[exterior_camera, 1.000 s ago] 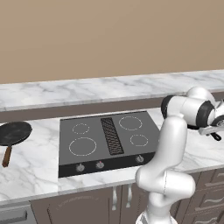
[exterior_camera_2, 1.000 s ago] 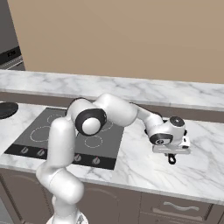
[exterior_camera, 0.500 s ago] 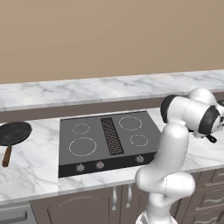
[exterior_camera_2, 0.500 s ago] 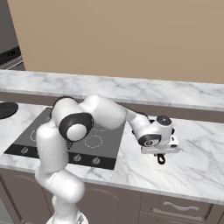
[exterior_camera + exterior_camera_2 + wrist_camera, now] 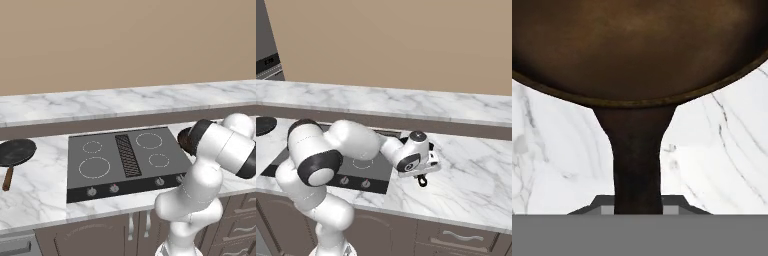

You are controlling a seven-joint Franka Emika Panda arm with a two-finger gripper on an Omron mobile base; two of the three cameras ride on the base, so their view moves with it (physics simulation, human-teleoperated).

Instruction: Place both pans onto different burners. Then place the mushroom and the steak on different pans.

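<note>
The pan with the reddish-brown inside (image 5: 637, 45) hangs just above the marble counter. Its dark handle (image 5: 637, 150) runs down into my gripper (image 5: 637, 209), which is shut on it. From the right base view my gripper (image 5: 422, 172) sits at the cooktop's right edge, with the handle's end (image 5: 421, 180) sticking out below it. The pan's rim (image 5: 184, 141) peeks out beside my arm, right of the cooktop (image 5: 127, 172). The black pan with the wooden handle (image 5: 17, 151) lies on the counter left of the cooktop. All burners (image 5: 95, 167) are bare. The mushroom and the steak are out of view.
A vent grille (image 5: 127, 155) splits the cooktop down the middle, and small knobs (image 5: 114, 188) line its front edge. Marble counter (image 5: 471, 170) stretches to the right of my hand. A raised ledge (image 5: 125, 102) and a tan wall stand behind.
My arm has swung left, carrying the reddish-brown pan from the right part of the counter to the cooktop's right edge. The black pan has not moved.
</note>
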